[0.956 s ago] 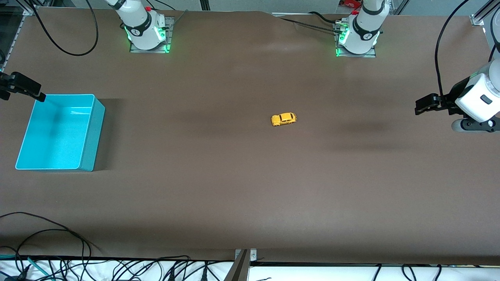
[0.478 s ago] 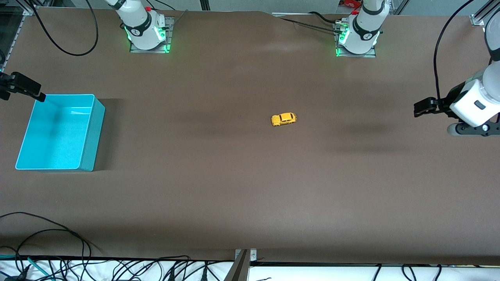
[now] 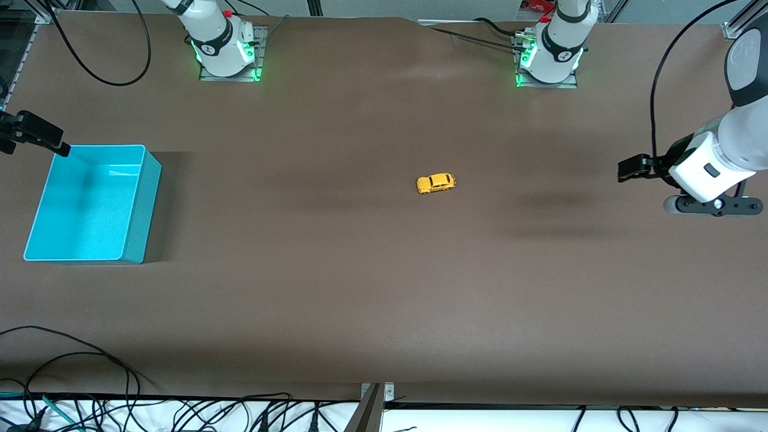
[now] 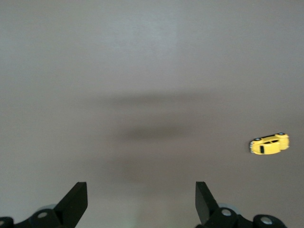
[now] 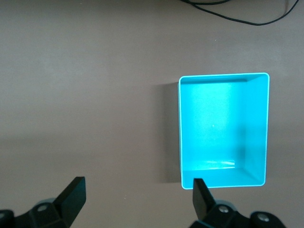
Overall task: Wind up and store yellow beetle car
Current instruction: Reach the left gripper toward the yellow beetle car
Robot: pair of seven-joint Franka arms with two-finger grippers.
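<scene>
i see the yellow beetle car (image 3: 436,183) on bare table (image 3: 384,288), well ahead of my spread left gripper (image 4: 141,202); right gripper (image 5: 135,199), also spread, waits above bin (image 5: 223,178). risk: tiny car skids aside.

A robotics lab: my two arm bases (image 3: 225,45) sit bolted on metal plates, glowing green, on a brown-covered table (image 3: 384,288). Loose black cables (image 3: 90,384) trail along its edge, well below my left gripper (image 3: 627,169), and aluminium framing (image 3: 738,24) stands at the corner.
</scene>
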